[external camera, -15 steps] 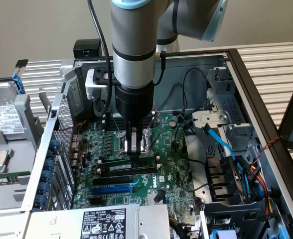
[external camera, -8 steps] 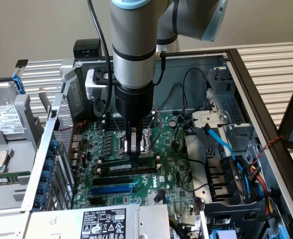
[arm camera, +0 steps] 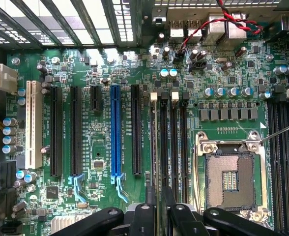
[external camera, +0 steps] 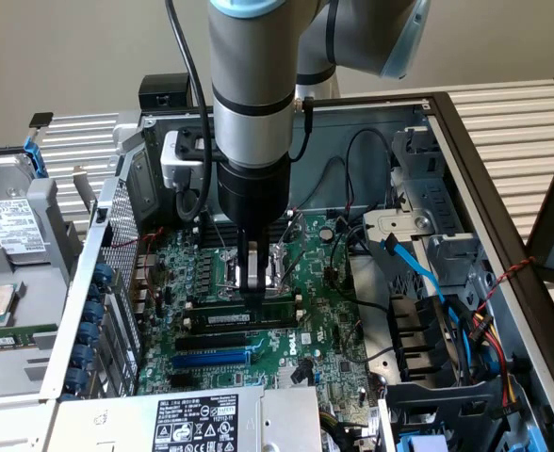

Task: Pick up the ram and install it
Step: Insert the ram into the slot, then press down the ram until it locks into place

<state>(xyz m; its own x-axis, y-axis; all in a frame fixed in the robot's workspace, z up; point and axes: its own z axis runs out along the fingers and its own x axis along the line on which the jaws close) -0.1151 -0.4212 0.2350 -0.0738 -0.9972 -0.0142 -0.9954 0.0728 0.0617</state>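
The ram [external camera: 228, 318], a long green stick with a white label, stands upright in a memory slot on the motherboard [external camera: 324, 320] inside the open computer case. In the wrist view the ram [arm camera: 156, 147] appears edge-on as a thin line beside the empty black memory slots [arm camera: 174, 142]. My gripper [external camera: 253, 288] hangs straight down over the ram's top edge near its middle. Its black fingers [arm camera: 147, 209] stand slightly apart, one on each side of the stick, with a small gap showing.
The CPU socket [arm camera: 233, 177] lies just beyond the memory slots. A blue expansion slot [external camera: 211, 359] and black ones sit nearer the power supply [external camera: 220, 419]. Blue cables [external camera: 418, 273] and drive cages crowd the exterior view's right. A hard drive [external camera: 13, 226] rests outside at its left.
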